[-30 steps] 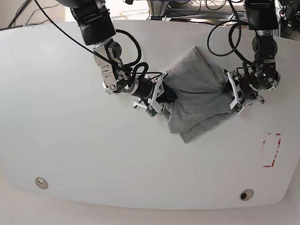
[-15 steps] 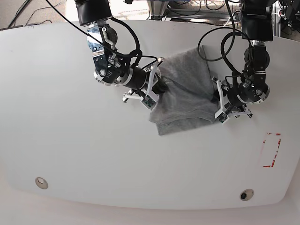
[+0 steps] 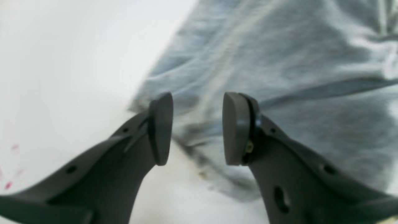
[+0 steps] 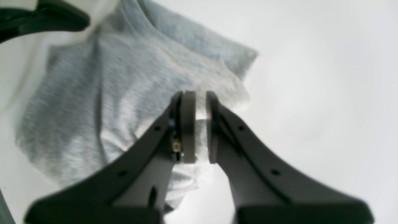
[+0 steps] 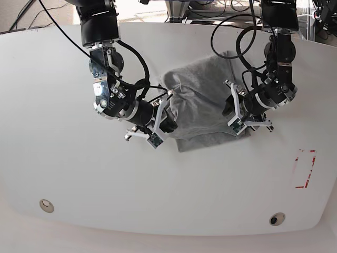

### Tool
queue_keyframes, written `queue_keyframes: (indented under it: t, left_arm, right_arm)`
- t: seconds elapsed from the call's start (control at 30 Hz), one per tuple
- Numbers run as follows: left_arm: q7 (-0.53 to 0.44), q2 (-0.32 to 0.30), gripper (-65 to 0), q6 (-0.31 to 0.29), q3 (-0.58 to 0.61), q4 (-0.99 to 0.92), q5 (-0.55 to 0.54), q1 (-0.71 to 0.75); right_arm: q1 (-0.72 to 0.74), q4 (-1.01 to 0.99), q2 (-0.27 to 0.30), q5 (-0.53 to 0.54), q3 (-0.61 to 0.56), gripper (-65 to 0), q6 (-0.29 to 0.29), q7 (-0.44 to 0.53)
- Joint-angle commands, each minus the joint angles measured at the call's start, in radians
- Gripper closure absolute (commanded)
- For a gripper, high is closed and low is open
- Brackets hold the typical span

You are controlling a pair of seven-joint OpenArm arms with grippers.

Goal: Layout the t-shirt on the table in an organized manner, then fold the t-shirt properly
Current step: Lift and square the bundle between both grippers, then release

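The t-shirt [image 5: 202, 103] is lying bunched and partly folded over itself on the table [image 5: 63, 174], a little toward the far side of centre, between the two arms; no lettering is showing, only plain grey fabric with creases. The right gripper [image 4: 200, 127] is sitting at the shirt's edge on the base view's left, and its fingers [image 4: 188, 127] are pressing nearly together with a thin fold of pale grey cloth caught between the pads — so it is pinching the t-shirt. The left gripper [image 3: 197, 129] is hovering at the opposite edge, on the base view's right; its fingers [image 3: 161, 127] are standing apart with a clear gap, and nothing is lying between the pads, only the shirt's hem and white tabletop showing beyond them. Those tips are not touching the cloth — they are well above it. A red dashed rectangle mark [image 5: 304, 168] is sitting well apart from the shirt near the table's right edge, and two round grommets [image 5: 46, 205] are sitting along the near edge.
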Motion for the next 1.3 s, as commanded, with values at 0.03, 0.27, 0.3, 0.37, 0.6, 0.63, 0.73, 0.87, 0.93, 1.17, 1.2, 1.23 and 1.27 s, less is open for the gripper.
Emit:
queue_keyframes:
  t: [0.03,0.27,0.3,0.37,0.6,0.63,0.73,0.87,0.93,1.17,1.2,1.23,1.27]
  left_arm:
    - [-0.02,0.022,-23.9,0.006,-0.002,0.018,-0.003,0.03]
    - [-0.023,0.041,-23.9,0.006,-0.002,0.005,-0.002,0.112]
    - [-0.023,0.039,-23.9,0.006,-0.001,-0.005,-0.002,0.122]
    - [-0.025,0.036,-23.9,0.006,-0.001,-0.026,-0.002,0.135]
    - [-0.028,-0.042,-23.9,0.006,0.015,-0.115,-0.003,0.135]
    - [-0.028,-0.065,-23.9,0.006,0.022,-0.127,-0.005,0.133]
    - [-0.048,-0.124,-23.9,0.006,0.045,-0.144,-0.009,0.127]
    - [-0.094,-0.18,-23.9,0.006,0.075,-0.152,-0.009,0.104]
    - [-0.114,-0.213,-23.9,0.006,0.084,-0.153,-0.009,0.098]
    - [-0.149,-0.265,-23.9,0.006,0.085,-0.152,-0.011,0.098]
    - [-0.152,-0.271,-23.9,0.006,0.085,-0.15,-0.011,0.098]
    - [-0.152,-0.272,-23.9,0.006,0.085,-0.15,-0.011,0.098]
    - [-0.152,-0.277,-23.9,0.006,0.082,-0.149,-0.011,0.098]
  right_arm:
    - [0.037,-0.128,0.005,0.02,-0.001,-5.9,0.007,0.146]
    - [0.075,-0.326,-0.002,0.023,-0.002,-5.9,0.007,0.258]
    - [0.084,-0.353,-0.002,0.023,-0.004,-5.9,0.007,0.274]
    - [0.095,-0.396,-0.01,0.023,-0.004,-5.9,0.007,0.308]
    - [0.126,-0.479,-0.03,0.019,-0.004,-5.9,0.001,0.382]
    - [0.129,-0.477,-0.03,0.019,-0.004,-5.9,-0.001,0.382]
    - [0.129,-0.458,-0.032,0.023,-0.004,-5.9,-0.003,0.377]
    - [0.101,-0.434,-0.044,0.02,-0.004,-5.9,-0.016,0.35]
    - [0.081,-0.421,-0.05,0.019,-0.004,-5.9,-0.038,0.347]
    - [-0.02,-0.329,-0.052,0.019,-0.004,-5.9,-0.087,0.343]
    - [-0.04,-0.312,-0.053,0.02,-0.004,-5.9,-0.095,0.342]
    - [-0.054,-0.303,-0.053,0.02,-0.004,-5.9,-0.099,0.342]
    - [-0.071,-0.29,-0.053,0.02,-0.004,-5.9,-0.104,0.343]
